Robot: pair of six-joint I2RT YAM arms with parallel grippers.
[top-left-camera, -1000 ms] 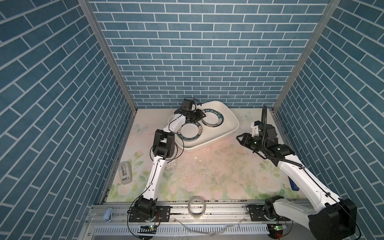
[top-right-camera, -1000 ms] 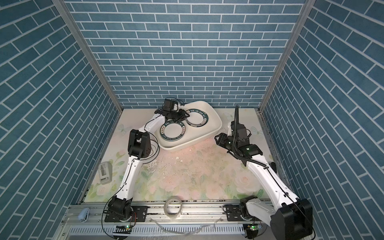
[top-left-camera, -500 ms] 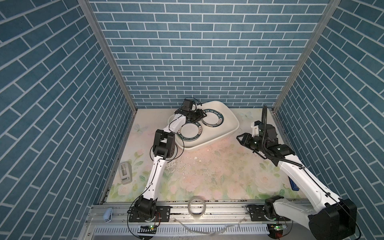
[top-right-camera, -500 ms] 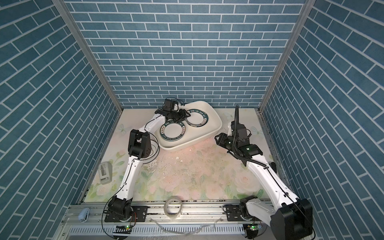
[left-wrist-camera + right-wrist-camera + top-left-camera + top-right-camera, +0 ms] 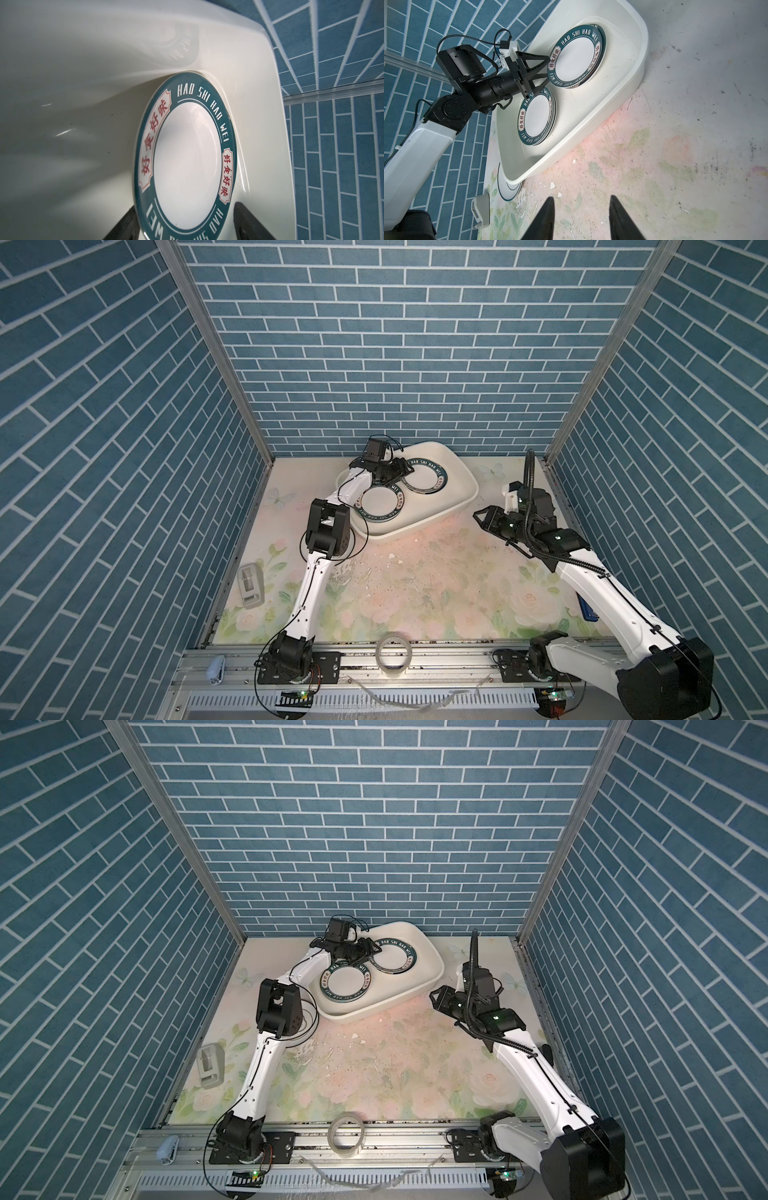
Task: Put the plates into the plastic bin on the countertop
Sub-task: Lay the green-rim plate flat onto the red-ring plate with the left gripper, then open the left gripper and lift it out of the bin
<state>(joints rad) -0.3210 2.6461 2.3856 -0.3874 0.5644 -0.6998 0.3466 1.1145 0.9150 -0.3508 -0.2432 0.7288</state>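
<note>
Both top views are taken from high over the front rail, tilted down across the whole table to the back wall. The left wrist view is held close over a plate in the bin; from farther off, that bin is caught in the right wrist view too.

Tape roll, grey dispenser

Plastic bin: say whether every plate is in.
Not all in. A far stack and a near stack lie inside the plastic bin; one plate sits outside on the countertop, partly hidden by its corner.
</note>
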